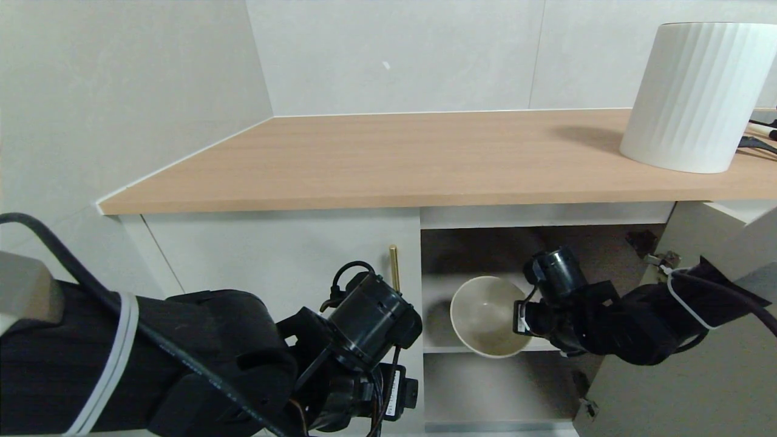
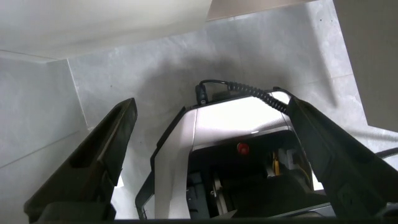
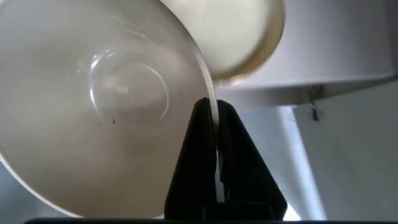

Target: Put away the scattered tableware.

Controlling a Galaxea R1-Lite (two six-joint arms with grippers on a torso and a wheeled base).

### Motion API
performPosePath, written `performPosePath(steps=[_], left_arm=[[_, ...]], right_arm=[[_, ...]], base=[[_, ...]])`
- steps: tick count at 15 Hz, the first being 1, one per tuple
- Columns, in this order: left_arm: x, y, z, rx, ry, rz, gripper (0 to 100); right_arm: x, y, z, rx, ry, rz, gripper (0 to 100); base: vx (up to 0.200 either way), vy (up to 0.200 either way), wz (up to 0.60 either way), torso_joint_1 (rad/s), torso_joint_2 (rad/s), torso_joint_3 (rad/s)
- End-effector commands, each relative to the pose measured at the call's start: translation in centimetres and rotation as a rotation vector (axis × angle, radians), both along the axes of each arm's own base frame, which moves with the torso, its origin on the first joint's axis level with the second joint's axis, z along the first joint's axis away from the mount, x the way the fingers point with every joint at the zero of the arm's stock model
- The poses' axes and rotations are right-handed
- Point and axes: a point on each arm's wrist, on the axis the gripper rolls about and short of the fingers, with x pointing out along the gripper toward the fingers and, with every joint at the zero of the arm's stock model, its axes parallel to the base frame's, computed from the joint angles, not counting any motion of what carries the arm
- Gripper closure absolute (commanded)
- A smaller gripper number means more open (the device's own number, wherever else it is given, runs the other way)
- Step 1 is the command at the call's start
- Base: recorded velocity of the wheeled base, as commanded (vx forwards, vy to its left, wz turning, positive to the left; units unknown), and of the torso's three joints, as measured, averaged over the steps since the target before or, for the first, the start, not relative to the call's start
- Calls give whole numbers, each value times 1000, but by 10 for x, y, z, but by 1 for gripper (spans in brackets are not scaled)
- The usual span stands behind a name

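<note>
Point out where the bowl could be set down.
Counter: bare from the corner wall to the white cylinder; crowded past it, where small dark items lie. Cabinet: the bottom shelf, below the bowl in the right hand, looks bare; the middle shelf seems free left of the bowl.

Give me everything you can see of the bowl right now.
The bowl is cream, glossy and ceramic-looking, round with a thin rim. It is empty, with a few dark specks inside. It is held with its mouth facing up at the open cabinet, level with the middle shelf. The right tool is shut on its rim, one finger inside and one outside. Whether it touches the shelf I cannot tell.
</note>
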Motion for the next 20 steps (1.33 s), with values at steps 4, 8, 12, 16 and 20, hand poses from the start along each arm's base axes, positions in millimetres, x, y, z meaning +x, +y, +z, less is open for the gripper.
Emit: performPosePath(steps=[4,8,12,16,20], left_arm=[[0,0,0,2,1,2,0],[0,1,0,4,3,5,0],[1,2,0,3,4,7,0],[1,2,0,3,4,7,0],[1,2,-1,5,5,7,0]], right_arm=[[30,-12,7,93,-59,-145,100],[51,-21,-11,108,-43,-213,100],[56,-27,-14,109,-38,-236,100],[58,-30,-25,87,-15,-252,100],[64,-33,-36,54,-4,-276,100]], base=[[0,0,0,0,0,0],[0,0,0,0,0,0],[0,0,0,0,0,0],[0,0,0,0,0,0],[0,0,0,0,0,0]])
